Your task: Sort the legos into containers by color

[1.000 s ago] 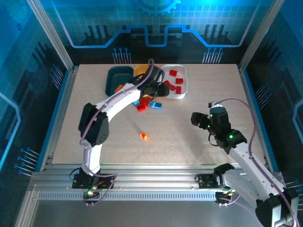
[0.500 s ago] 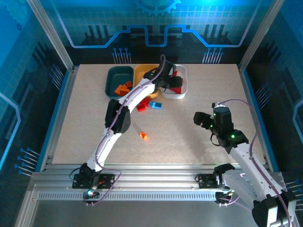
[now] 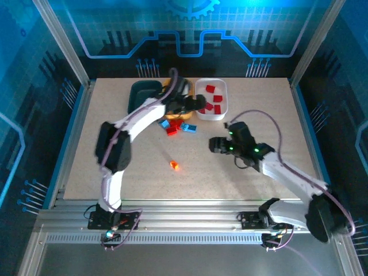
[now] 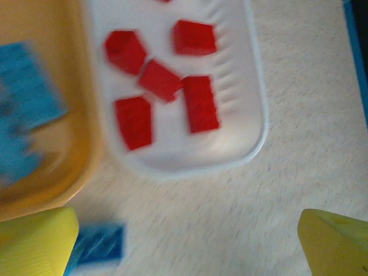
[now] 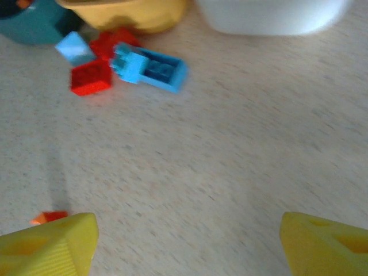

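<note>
The white tub holds several red legos, and the yellow tub beside it holds blue ones. My left gripper hovers open and empty over the table just in front of these two tubs. A blue brick lies by its left finger. My right gripper is open and empty over mid-table. Ahead of it lie a light blue brick, a red brick and a smaller light blue one. A small orange brick lies alone.
The dark teal tub stands at the back left of the row, with the yellow tub partly hidden by my left arm and the white tub on the right. The loose bricks cluster just in front of the tubs.
My left gripper has opened wide and drawn back left from over the white tub. My right arm has swung left and forward to mid-table, still open.
</note>
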